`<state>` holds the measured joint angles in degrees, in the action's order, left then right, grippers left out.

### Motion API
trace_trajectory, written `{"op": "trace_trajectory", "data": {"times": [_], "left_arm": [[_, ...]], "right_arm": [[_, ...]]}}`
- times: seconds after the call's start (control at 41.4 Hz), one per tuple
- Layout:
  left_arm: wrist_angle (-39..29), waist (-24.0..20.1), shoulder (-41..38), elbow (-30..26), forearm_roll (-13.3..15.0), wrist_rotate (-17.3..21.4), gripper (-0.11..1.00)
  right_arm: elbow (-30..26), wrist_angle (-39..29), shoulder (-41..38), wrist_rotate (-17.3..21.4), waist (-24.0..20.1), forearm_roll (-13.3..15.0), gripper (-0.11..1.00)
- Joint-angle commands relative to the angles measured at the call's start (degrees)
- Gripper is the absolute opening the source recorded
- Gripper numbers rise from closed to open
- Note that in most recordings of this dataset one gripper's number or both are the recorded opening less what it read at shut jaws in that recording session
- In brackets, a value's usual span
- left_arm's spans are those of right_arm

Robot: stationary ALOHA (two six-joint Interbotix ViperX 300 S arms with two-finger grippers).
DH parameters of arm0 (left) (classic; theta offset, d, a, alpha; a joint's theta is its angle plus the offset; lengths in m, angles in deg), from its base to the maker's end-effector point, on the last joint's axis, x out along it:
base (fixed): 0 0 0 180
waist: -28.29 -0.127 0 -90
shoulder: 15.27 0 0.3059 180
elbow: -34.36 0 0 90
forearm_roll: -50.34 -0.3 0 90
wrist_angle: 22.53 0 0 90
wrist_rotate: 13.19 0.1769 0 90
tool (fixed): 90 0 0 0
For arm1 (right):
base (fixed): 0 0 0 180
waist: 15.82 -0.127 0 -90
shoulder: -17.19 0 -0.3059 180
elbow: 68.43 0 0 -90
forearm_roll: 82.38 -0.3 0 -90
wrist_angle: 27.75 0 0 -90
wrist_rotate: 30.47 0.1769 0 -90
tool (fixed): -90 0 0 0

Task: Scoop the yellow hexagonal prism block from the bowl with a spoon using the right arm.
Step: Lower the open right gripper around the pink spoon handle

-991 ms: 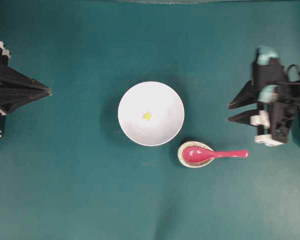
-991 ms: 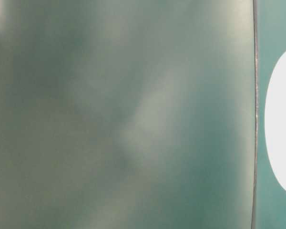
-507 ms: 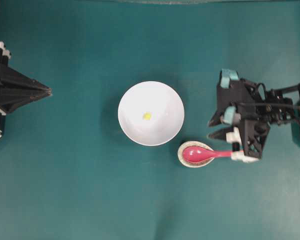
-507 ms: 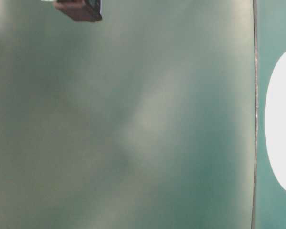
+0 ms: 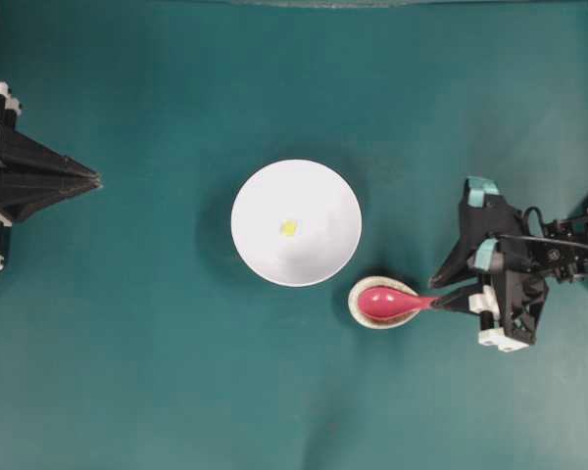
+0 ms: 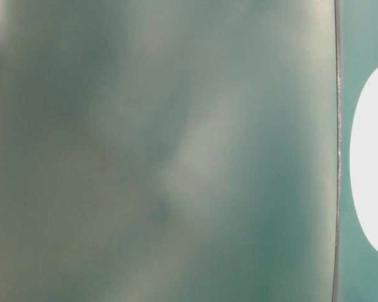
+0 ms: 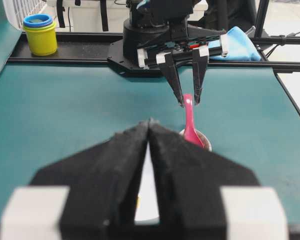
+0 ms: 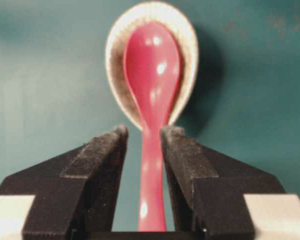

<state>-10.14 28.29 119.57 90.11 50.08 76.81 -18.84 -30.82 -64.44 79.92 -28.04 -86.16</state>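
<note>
The white bowl [image 5: 296, 196] sits mid-table with the tiny yellow hexagonal prism block [image 5: 288, 227] inside it. The pink-red spoon [image 5: 387, 301] lies just right of and below the bowl, its scoop in a speckled beige rest [image 5: 357, 310]. My right gripper [image 5: 438, 294] is open and straddles the spoon's handle. In the right wrist view the handle [image 8: 152, 165] runs between the fingers [image 8: 97, 160] with a thin gap on each side. My left gripper [image 5: 93, 179] is shut with nothing in it, far left of the bowl.
From the left wrist view, stacked yellow and blue cups [image 7: 39, 32] and a blue cloth [image 7: 237, 45] lie beyond the table's far edge. The table-level view is a blur with only the bowl [image 6: 372, 157] at its right edge.
The right arm has swung from the upper right down to the spoon, and its jaws now flank the handle, slightly narrower than before. The left arm, bowl and block have not moved.
</note>
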Motion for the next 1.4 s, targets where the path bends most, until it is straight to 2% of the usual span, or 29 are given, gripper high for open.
{"op": "trace_trajectory", "data": {"times": [0.0, 0.266, 0.556, 0.773, 1.039, 1.16, 1.377], "left_arm": [[0.26, 0.09, -0.35, -1.41, -0.18, 0.09, 0.11], [-0.79, 0.09, -0.26, -1.41, -0.18, -0.18, 0.11], [-1.05, 0.09, -0.35, -1.41, -0.18, -0.26, 0.11], [-1.14, 0.09, -0.35, -1.32, -0.09, -0.26, 0.11], [-1.76, 0.09, -0.35, -1.32, -0.09, -0.62, 0.11], [-1.85, 0.09, -0.35, -1.32, -0.18, -0.7, 0.11], [-2.02, 0.09, -0.35, -1.32, -0.09, -0.79, 0.11]], "right_arm": [[0.97, 3.96, 0.0, 0.18, -0.26, -0.26, 0.4], [3.43, 10.28, -1.93, 0.18, -1.23, -1.93, 0.42], [5.27, 15.21, -3.69, 0.09, -1.41, -1.93, 0.45], [7.47, 23.64, -4.57, 0.09, -1.76, -2.2, 0.45], [10.2, 30.67, -6.59, -0.18, -2.72, -3.25, 0.45], [11.69, 36.39, -8.53, -0.35, -3.34, -3.43, 0.45], [14.24, 46.32, -13.1, -1.32, -4.92, -6.59, 0.45]]}}
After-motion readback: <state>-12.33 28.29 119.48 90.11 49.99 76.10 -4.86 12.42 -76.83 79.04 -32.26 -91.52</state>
